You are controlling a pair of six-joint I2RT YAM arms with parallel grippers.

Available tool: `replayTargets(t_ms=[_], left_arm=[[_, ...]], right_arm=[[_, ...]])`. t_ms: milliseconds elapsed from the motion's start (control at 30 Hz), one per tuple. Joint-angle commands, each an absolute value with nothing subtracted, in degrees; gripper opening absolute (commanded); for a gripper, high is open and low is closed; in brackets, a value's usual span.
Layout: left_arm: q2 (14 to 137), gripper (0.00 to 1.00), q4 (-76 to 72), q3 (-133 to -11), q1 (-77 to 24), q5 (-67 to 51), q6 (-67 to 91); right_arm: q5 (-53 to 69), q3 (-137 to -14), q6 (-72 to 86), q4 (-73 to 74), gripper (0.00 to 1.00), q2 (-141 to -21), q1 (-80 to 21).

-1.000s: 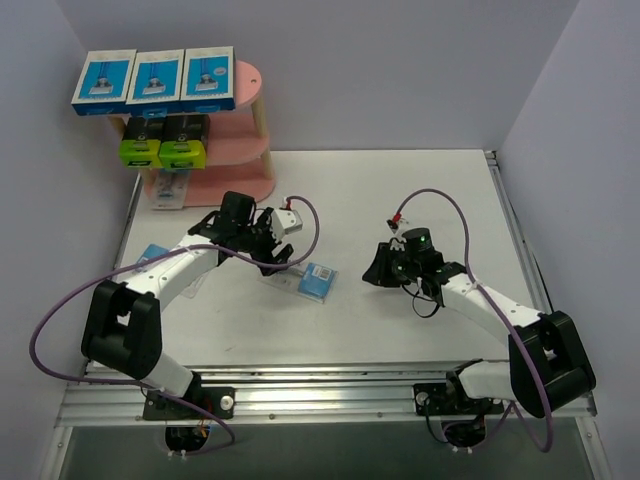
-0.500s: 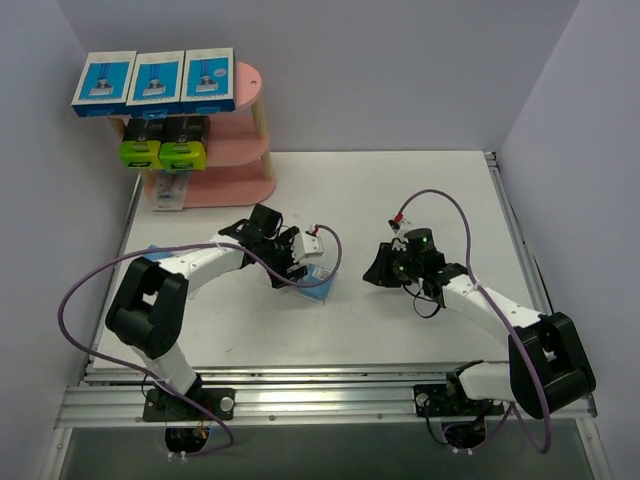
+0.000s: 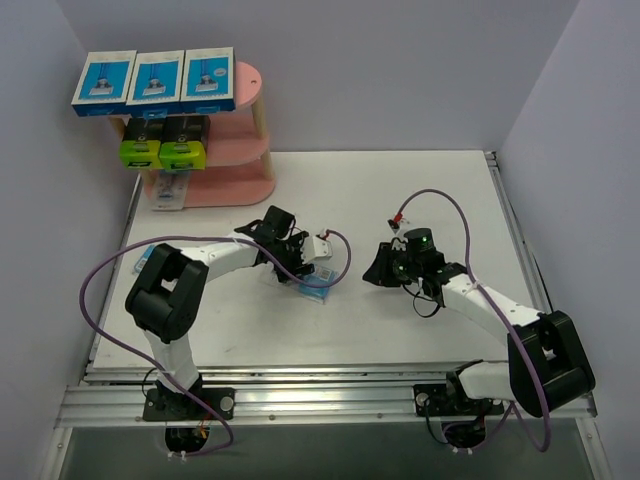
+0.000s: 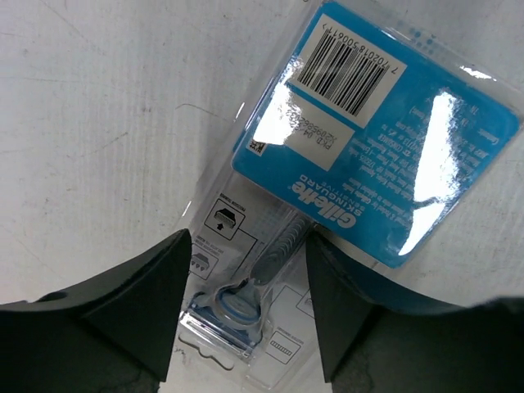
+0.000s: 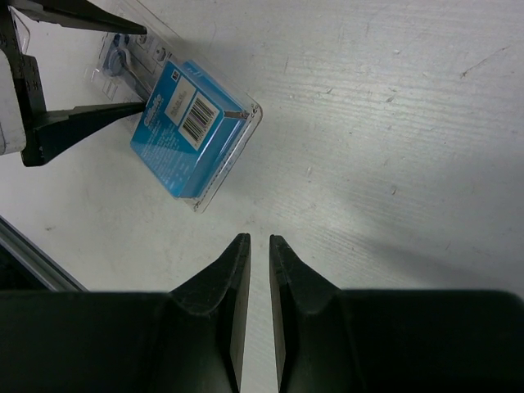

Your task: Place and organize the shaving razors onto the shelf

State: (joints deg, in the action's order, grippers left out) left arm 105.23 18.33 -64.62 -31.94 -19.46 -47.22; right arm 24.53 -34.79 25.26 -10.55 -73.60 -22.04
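Note:
A clear blister pack with a blue card [image 3: 312, 287] lies flat on the white table; it also shows in the left wrist view [image 4: 327, 164] and the right wrist view [image 5: 184, 127]. My left gripper [image 3: 301, 264] [image 4: 249, 239] is open, its fingers either side of the pack's clear razor end, close over it. My right gripper [image 3: 378, 268] [image 5: 259, 237] is shut and empty, to the right of the pack. The pink shelf [image 3: 240, 135] stands at the back left. It holds three blue-and-white boxes [image 3: 155, 80] on top, two black boxes with lime ends [image 3: 162, 140] in the middle, and a blister pack [image 3: 170, 190] at the bottom.
Another blister pack [image 3: 148, 258] lies at the table's left edge, partly hidden by my left arm. Purple walls close in the left, back and right. A metal rail [image 3: 330, 385] runs along the near edge by the arm bases.
My left arm has swung right and its open gripper has come down over the blister pack in the middle of the table. The right arm has not moved.

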Motion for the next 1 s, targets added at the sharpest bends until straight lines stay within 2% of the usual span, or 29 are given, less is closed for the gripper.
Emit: replayTargets(t_ms=[0, 167, 200, 333, 433, 600, 800, 967], left_arm=[[106.1, 0.65, 16.3, -66.4, -32.4, -18.1, -48.5], [104.8, 0.55, 15.5, -65.0, -33.6, -15.4, -47.6], [104.7, 0.45, 15.0, -64.7, -33.8, -14.2, -46.9], [104.0, 0.22, 13.4, -64.6, -35.3, -6.7, -40.9], [104.8, 0.04, 15.7, -67.8, -35.4, 0.8, -29.1], [108.2, 0.02, 28.0, -75.4, -32.9, 2.3, -12.8], [106.2, 0.04, 27.9, -72.7, -28.1, 5.7, -0.8], [100.7, 0.04, 27.1, -71.6, -21.2, 3.1, 8.4]], right_arm=[[25.4, -34.5, 24.3, -12.0, 0.12, -73.9, -21.4], [25.5, -34.6, 24.3, -11.9, 0.11, -73.9, -21.4], [25.5, -34.6, 24.3, -11.9, 0.11, -73.8, -21.4], [25.7, -34.7, 24.3, -11.4, 0.11, -73.4, -21.3], [25.9, -34.7, 24.5, -11.0, 0.11, -73.0, -21.4], [26.5, -35.2, 24.7, -9.8, 0.10, -71.5, -21.4], [26.8, -35.7, 25.0, -8.8, 0.09, -70.9, -21.3], [26.1, -35.9, 25.0, -7.6, 0.08, -69.8, -21.4]])
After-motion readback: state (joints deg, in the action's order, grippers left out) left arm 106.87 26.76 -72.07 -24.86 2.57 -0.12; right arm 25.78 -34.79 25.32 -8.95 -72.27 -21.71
